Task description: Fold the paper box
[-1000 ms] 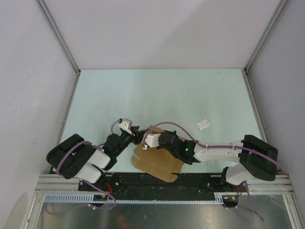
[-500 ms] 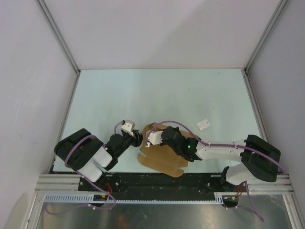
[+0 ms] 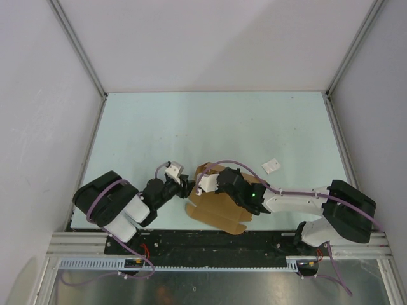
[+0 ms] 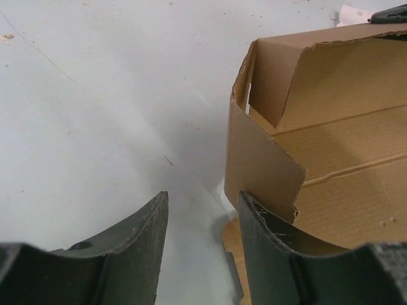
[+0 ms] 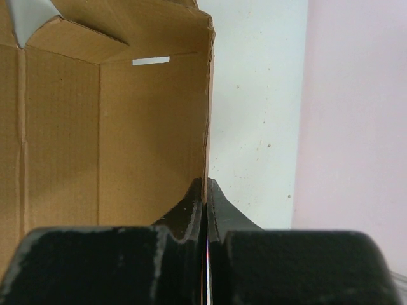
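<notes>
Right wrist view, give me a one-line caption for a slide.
The right pincer clamps the upright edge of a half-folded cardboard box, pale table beyond.

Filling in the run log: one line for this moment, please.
paper box: partly folded | right gripper: shut on a raised wall | left gripper: open, at its corner

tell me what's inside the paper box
Nothing shows inside the paper box, only bare, creased cardboard. The right gripper pinches one wall. From above, the right arm hides part of its floor.
</notes>
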